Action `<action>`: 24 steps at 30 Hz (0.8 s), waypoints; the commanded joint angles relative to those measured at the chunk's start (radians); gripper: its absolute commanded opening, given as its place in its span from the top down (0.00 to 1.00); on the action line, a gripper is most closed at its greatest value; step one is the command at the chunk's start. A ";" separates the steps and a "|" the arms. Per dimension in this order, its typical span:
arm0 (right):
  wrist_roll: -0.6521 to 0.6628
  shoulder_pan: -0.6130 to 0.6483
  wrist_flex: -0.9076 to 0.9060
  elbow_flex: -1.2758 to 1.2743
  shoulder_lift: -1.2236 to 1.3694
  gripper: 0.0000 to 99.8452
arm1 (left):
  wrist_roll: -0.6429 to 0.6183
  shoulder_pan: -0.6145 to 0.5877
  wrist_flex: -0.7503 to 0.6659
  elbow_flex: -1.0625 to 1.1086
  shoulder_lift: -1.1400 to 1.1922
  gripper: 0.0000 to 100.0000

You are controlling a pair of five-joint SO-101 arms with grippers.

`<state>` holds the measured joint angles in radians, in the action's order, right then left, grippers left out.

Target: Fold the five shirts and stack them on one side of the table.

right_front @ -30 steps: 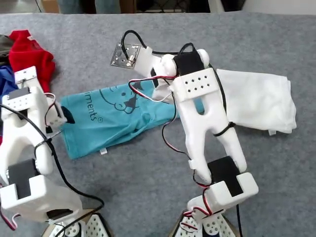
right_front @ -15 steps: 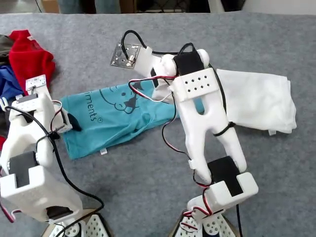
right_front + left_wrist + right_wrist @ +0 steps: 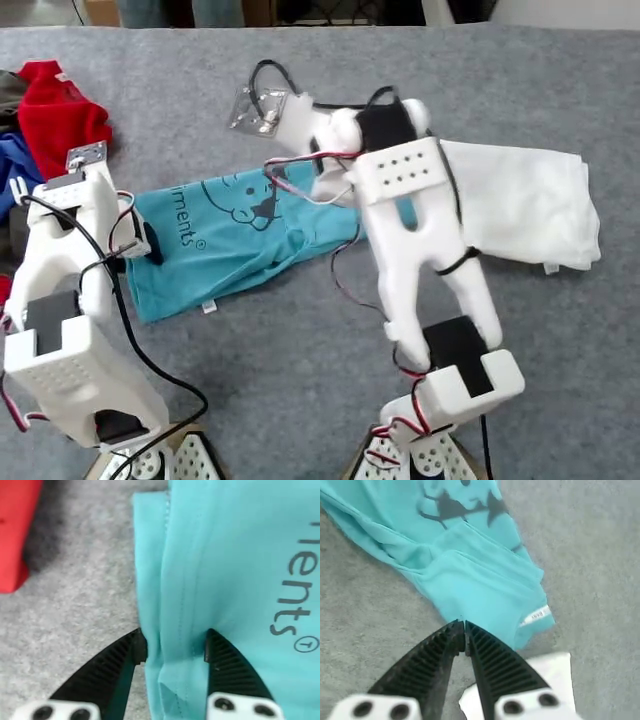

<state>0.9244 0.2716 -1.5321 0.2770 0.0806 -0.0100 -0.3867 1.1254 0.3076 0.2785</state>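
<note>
Grey felt covers the worktop [image 3: 560,90]; a teal printed cotton shirt [image 3: 230,235] lies flat near its centre. At the shirt's 9 o'clock hem the left claw [image 3: 172,647] is closing, astride the fold. Clenched tip to tip, the right claw [image 3: 464,627] sits at the shirt's edge. A white folded shirt [image 3: 520,205] rests at 3 o'clock and a crumpled red shirt [image 3: 55,110] at 10 o'clock.

Teal shirt [image 3: 240,240] carries partial dark lettering [image 3: 290,595] with a circled mark; white neck tag [image 3: 536,615] print illegible.

The high view looks steeply down over the table [image 3: 260,380]. Both wrist views look down close over the teal shirt [image 3: 230,230], which all three share.
</note>
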 commanded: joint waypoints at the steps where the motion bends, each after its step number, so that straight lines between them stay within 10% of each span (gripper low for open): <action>1: 0.012 -0.124 0.055 0.058 -0.004 0.98 | -0.003 0.010 0.000 -0.028 0.006 0.81; 24: 0.009 -0.548 0.212 0.159 -0.021 0.98 | 0.049 -0.166 0.123 -0.248 0.003 0.97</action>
<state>0.9260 -0.2501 -1.3387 0.3798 0.0806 0.0253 -0.4818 1.1930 0.1695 0.3000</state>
